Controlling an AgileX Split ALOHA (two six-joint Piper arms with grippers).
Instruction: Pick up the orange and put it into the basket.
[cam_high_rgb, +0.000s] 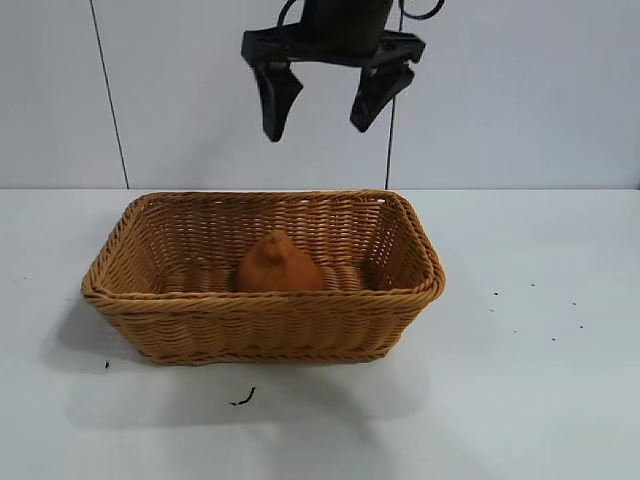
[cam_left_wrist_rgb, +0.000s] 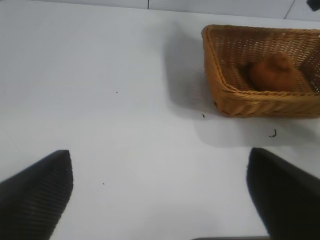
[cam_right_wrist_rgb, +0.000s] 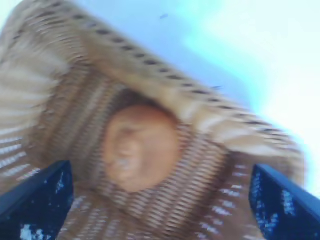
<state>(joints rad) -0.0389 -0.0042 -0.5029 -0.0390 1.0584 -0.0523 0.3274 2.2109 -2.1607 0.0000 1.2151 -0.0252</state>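
Nearest the exterior camera lies a bare white table with a few dark specks; on it stands the rectangular golden-brown woven wicker basket, and the lumpy dull-orange fruit, the orange, rests on the basket's floor near its middle, knob upward; the placing step looks finished. Above the basket's far rim hangs the right gripper, black fingers spread wide and holding nothing, well clear of the orange; its wrist view is smeared, so contact is hard to judge there. Next it need only withdraw. Off beside the basket, the left gripper hovers parked, wide open, empty.
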